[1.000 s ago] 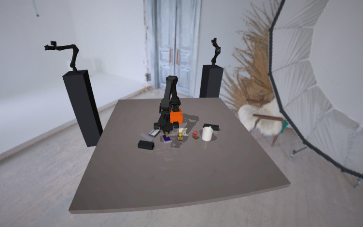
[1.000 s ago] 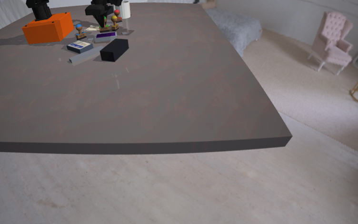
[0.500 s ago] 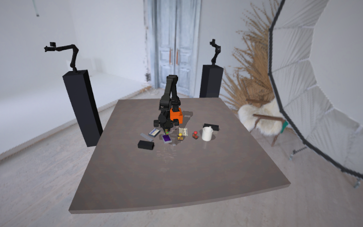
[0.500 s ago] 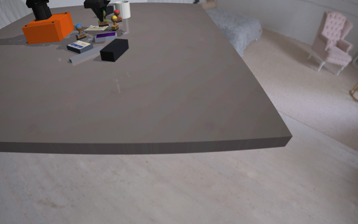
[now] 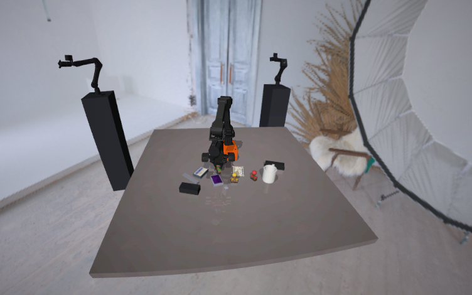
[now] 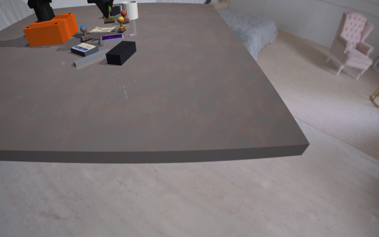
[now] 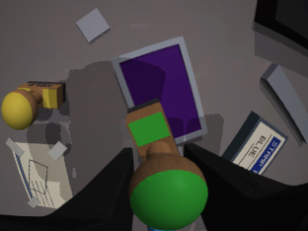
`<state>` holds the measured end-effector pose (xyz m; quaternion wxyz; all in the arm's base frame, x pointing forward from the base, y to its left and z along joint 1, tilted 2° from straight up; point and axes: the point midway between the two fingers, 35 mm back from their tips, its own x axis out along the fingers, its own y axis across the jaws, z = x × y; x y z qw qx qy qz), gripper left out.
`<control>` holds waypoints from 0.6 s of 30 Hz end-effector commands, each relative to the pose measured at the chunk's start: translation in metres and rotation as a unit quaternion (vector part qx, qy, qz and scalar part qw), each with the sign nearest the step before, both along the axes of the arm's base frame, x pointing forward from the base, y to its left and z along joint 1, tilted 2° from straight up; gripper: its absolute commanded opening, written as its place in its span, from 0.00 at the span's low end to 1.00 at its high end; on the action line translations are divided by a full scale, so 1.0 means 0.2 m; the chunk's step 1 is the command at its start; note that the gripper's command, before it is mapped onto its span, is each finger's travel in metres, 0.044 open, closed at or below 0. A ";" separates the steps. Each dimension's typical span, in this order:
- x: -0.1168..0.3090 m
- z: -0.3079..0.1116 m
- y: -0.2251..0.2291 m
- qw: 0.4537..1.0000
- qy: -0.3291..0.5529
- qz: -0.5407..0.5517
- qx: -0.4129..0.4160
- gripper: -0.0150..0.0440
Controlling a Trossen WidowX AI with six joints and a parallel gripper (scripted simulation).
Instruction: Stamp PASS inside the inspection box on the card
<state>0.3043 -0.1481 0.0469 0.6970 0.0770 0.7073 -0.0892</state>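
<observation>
My gripper [image 5: 218,164] [image 7: 158,153] is shut on the green-knobbed stamp [image 5: 218,169] [image 6: 109,19] [image 7: 168,199], held upright off the table; its label is blurred in the exterior view. In the wrist view the stamp's block overlaps the near edge of the purple ink pad [image 5: 216,179] [image 6: 112,37] [image 7: 168,69]. Its underside is hidden. The card [image 5: 238,171] [image 6: 103,29] [image 7: 60,190] lies taped beside the pad. Its outlined box [image 7: 38,176] shows no visible print in the wrist view.
A yellow-knobbed stamp [image 5: 234,178] [image 7: 19,110] stands near the card. Beyond are a red-knobbed stamp [image 5: 253,172] and white mug [image 5: 269,174]. A blue-knobbed stamp [image 6: 83,28], small box [image 5: 200,172] [image 6: 83,49], grey bar [image 6: 90,57] and black block [image 5: 189,188] [image 6: 120,53] surround the pad.
</observation>
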 end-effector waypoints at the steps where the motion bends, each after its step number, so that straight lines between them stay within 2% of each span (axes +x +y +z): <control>1: 0.00 0.01 0.10 0.999 -0.004 -0.037 -0.002 0.25; 18: -0.10 0.01 0.51 0.977 -0.008 -0.213 -0.001 0.25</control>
